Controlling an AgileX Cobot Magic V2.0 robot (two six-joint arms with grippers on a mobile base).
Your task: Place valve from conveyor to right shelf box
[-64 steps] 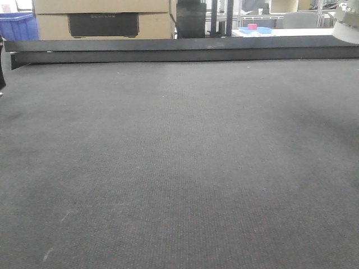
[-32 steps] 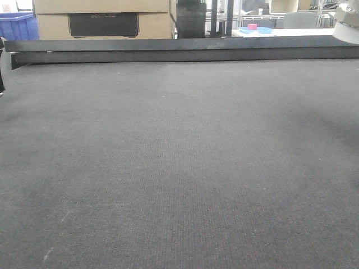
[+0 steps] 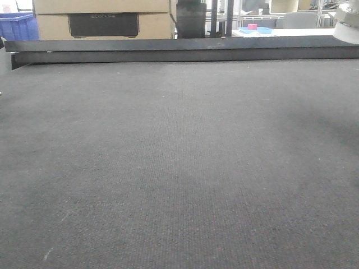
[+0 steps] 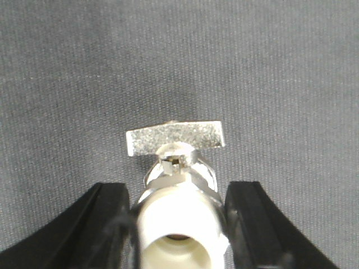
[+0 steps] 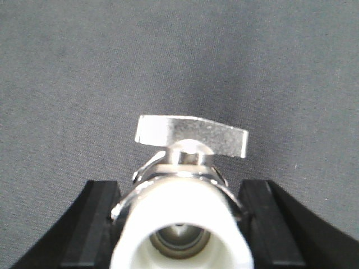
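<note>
Each gripper holds a valve above the dark grey woven conveyor point(image 3: 179, 168). In the left wrist view, my left gripper point(image 4: 179, 193) is shut on a valve point(image 4: 174, 140). That valve has a silver flat handle, a shiny body and a white end cap facing the camera. In the right wrist view, my right gripper point(image 5: 179, 190) is shut on a second, similar valve point(image 5: 193, 135). Black fingers press both sides of each body. The front view shows the belt bare, with the black rail point(image 3: 179, 50) along its far edge. The shelf is out of view.
Behind the rail stand cardboard boxes point(image 3: 101, 19), a blue bin point(image 3: 17, 25) and a table with a blue tray point(image 3: 255, 29). A pale rounded object point(image 3: 349, 22) pokes in at the top right corner.
A dark shape at the left edge of the front view has slid out of frame to the left. The belt looks the same.
</note>
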